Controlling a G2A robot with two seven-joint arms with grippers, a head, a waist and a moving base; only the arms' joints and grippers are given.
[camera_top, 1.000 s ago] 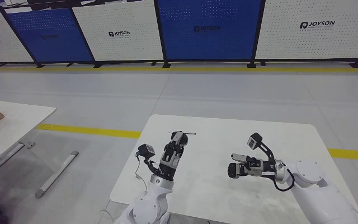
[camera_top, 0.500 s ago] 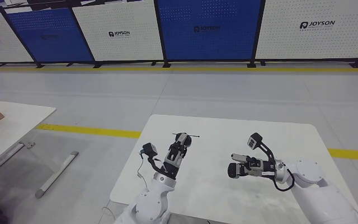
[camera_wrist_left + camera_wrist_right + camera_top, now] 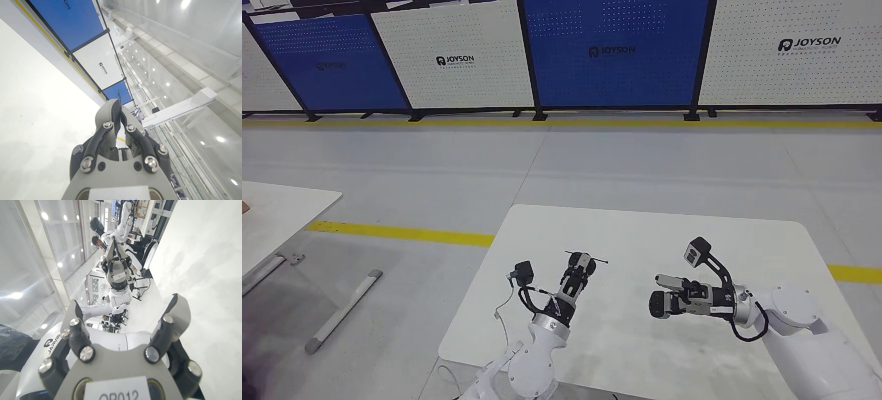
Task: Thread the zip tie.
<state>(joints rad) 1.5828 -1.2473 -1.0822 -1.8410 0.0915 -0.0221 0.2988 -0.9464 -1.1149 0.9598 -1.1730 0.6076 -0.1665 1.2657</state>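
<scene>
ok so the left pincer is pressed together on the zip tie and holds it up off the white table. from the top view the grip looks to be somewhere along the middle of the strip, with thin black ends poking out on both sides. in the left wrist view a short sliver of the tie sticks out past the pads. the right pincer is spread wide with nothing in it. it hovers over the table well apart from the left one and faces it, and the right wrist view has the left pincer straight ahead between its fingers.

my read is that the step in hand is closing that gap so the right side can take a free end and feed it through. i can't tell which end is the head, the strip's too thin to make out.

tips for doing it well:
- line the open pincer up with the strip's axis before closing in, not at an angle
- grab close to the tip, a long free bit will probably flex and miss the slot
- don't loosen the left grip until the right one is clamped
- go slow, a strip that thin could swivel between the pads if it gets bumped
</scene>
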